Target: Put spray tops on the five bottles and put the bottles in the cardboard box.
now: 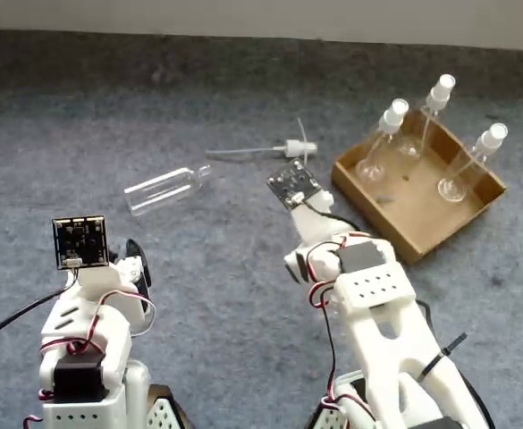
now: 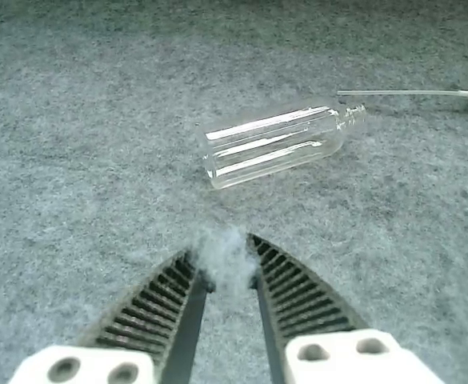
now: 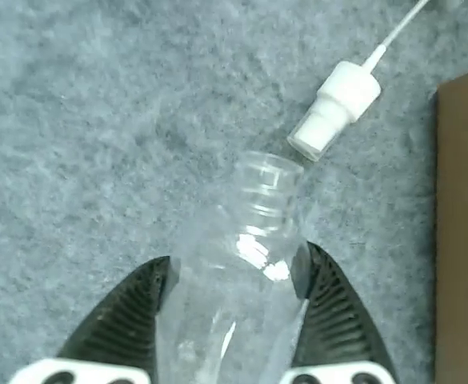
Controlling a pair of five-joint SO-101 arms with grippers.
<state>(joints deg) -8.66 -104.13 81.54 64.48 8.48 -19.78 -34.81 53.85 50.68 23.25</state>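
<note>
You see three topped bottles (image 1: 393, 132) standing in the cardboard box (image 1: 419, 228); left of it lies a spray top (image 1: 295, 148), farther left a bare bottle (image 1: 164, 189).

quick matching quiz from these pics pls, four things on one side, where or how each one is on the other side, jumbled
Things
1. loose spray top
2. bottle on the carpet
3. three topped bottles
4. right gripper

Places or states
A. standing in the cardboard box
B. shut on an uncapped bottle
C. lying on its side with no top, ahead of the left gripper
D. lying on the carpet, on no bottle

Pairs: 1-D, 2-C, 3-A, 4-B
</note>
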